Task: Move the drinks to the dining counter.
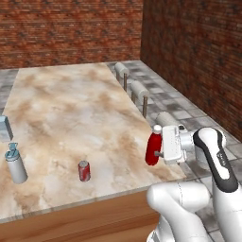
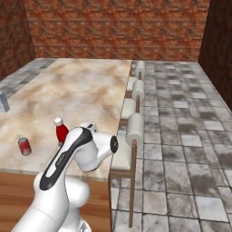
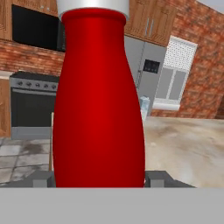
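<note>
Bottle point(image 1: 152, 149) upright at the counter's point(image 1: 71, 108) near right corner, between the jaws of the gripper point(image 1: 160, 147), can point(image 1: 84, 171) on the counter to its left, second bottle point(image 1: 15, 165) further left near the edge, stools point(image 1: 139, 90) along the counter's right side.

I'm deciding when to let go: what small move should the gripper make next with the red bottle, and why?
Probably lower it a little, then open. The gripper holds the red bottle upright over the dining counter near its stool-side edge, and its base looks close to the slab, though contact is hard to tell.
</note>
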Available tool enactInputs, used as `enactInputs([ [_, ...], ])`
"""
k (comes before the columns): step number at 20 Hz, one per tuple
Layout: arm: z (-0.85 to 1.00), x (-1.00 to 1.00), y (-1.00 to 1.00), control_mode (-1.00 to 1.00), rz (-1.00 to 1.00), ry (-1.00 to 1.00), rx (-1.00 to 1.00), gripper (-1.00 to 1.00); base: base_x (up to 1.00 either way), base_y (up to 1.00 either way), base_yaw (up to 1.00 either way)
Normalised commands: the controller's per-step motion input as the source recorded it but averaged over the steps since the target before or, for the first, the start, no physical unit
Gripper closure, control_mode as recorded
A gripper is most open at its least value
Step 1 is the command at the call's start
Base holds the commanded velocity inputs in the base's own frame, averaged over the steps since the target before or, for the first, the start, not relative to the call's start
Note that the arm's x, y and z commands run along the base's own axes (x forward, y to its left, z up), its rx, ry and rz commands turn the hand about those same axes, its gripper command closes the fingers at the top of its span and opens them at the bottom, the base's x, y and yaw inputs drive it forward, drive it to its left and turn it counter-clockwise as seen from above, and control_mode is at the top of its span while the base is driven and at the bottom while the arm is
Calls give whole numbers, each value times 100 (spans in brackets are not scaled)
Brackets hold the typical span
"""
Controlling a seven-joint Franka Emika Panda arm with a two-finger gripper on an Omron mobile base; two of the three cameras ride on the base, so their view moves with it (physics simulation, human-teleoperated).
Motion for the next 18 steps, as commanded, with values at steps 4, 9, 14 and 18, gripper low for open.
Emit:
enactInputs([
  [4, -17, 13, 0, -100, 0, 0, 0, 100, 0, 0, 0],
  [9, -22, 11, 0, -100, 0, 0, 0, 100, 0, 0, 0],
  [14, -23, 15, 0, -100, 0, 0, 0, 100, 0, 0, 0],
  [18, -24, 14, 0, -100, 0, 0, 0, 100, 0, 0, 0],
])
